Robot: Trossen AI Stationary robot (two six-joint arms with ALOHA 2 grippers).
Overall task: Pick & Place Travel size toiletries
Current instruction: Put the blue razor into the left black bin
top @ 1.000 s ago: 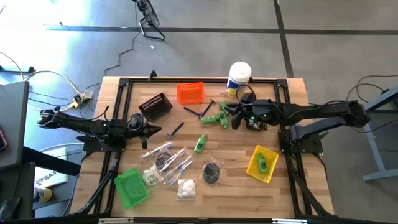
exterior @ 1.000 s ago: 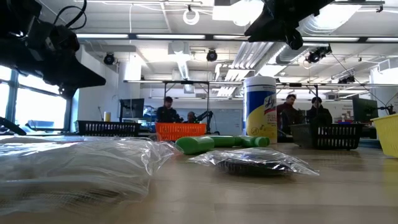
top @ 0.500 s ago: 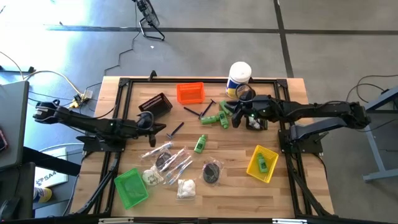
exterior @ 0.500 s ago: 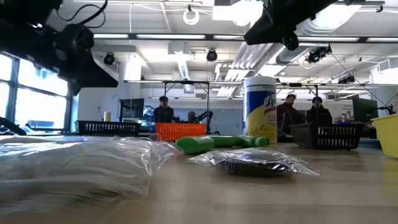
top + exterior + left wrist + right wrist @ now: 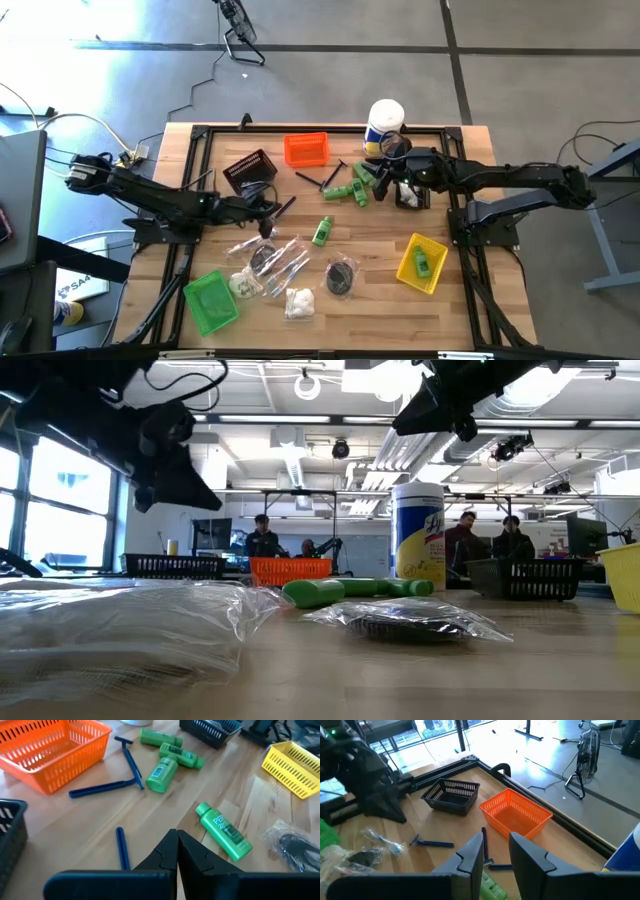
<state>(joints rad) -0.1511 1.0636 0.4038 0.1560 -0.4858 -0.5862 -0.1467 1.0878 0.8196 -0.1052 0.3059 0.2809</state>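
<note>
Toiletries are scattered all over the wooden tabletop (image 5: 380,290) right now. Left gripper (image 5: 268,209) sits over the middle-left, just in front of the black bin (image 5: 250,171), and its fingers (image 5: 165,852) are pressed together with nothing between them. Just ahead of those fingers in the left wrist view lies a blue razor (image 5: 121,851) flat on the wood, and a bit off to the side a lone green bottle (image 5: 224,831), also lying down, not touching anything.

Right gripper (image 5: 381,181) hovers near the back by the white canister (image 5: 384,124). Its fingers (image 5: 472,851) are slightly apart, empty, and a cluster of green bottles (image 5: 351,189) lies right next to and partly under them. Two more razors (image 5: 322,180) lie crossed between that cluster and the orange bin (image 5: 306,149).

Toward the front edge there's a pile of clear-wrapped packets (image 5: 270,257), a bag of white puffs (image 5: 298,303), and a dark round bundle in plastic (image 5: 341,275). Another green bottle (image 5: 422,263) is already in the yellow bin (image 5: 406,270), and the green bin (image 5: 210,301) sits at the front left corner
</note>
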